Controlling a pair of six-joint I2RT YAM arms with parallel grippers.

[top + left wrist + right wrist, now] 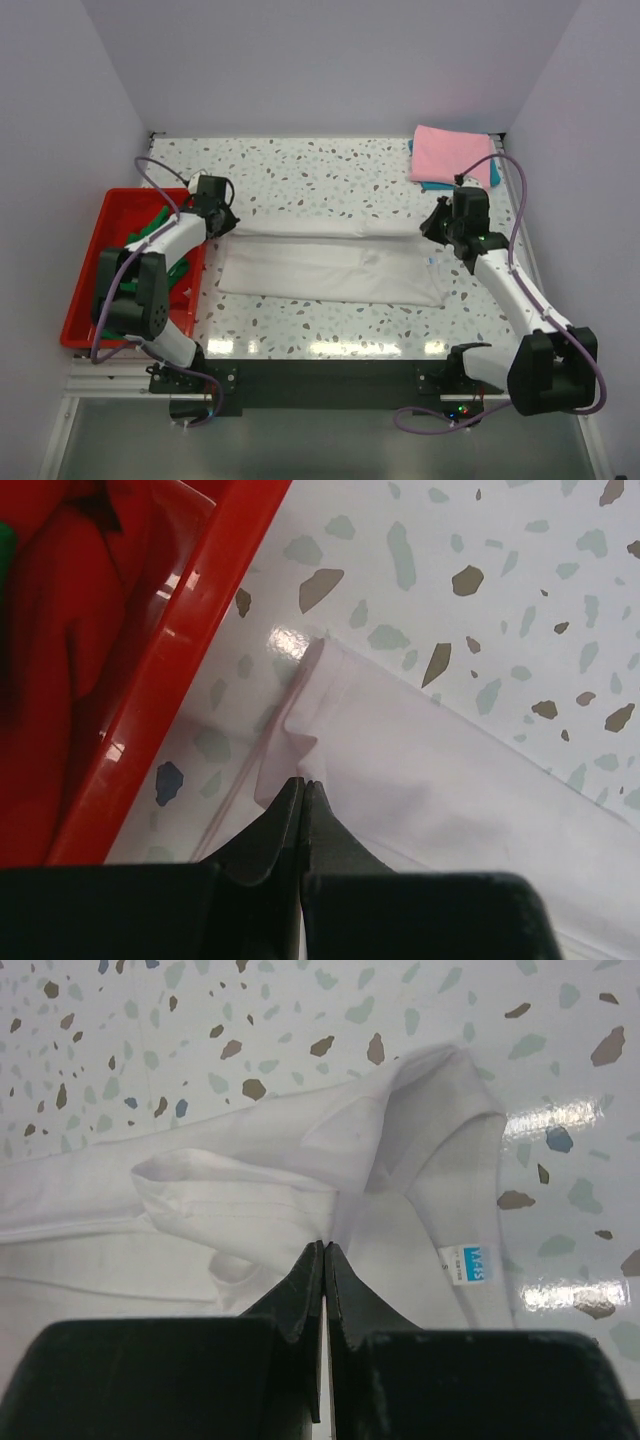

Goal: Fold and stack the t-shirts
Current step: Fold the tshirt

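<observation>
White t-shirt (330,265) gripped at 2 ends

It lies folded long across the middle of the top view. We see the left gripper (302,783) clenched on its corner beside the red tray (190,630), and the right gripper (325,1250) clenched on its folds near the neck label (477,1263). The pink t-shirt (445,152) sits upper right.

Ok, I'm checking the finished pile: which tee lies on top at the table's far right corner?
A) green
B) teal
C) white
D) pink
D: the folded pink tee lies uppermost there, with a teal tee peeking out from under its near edge.
</observation>
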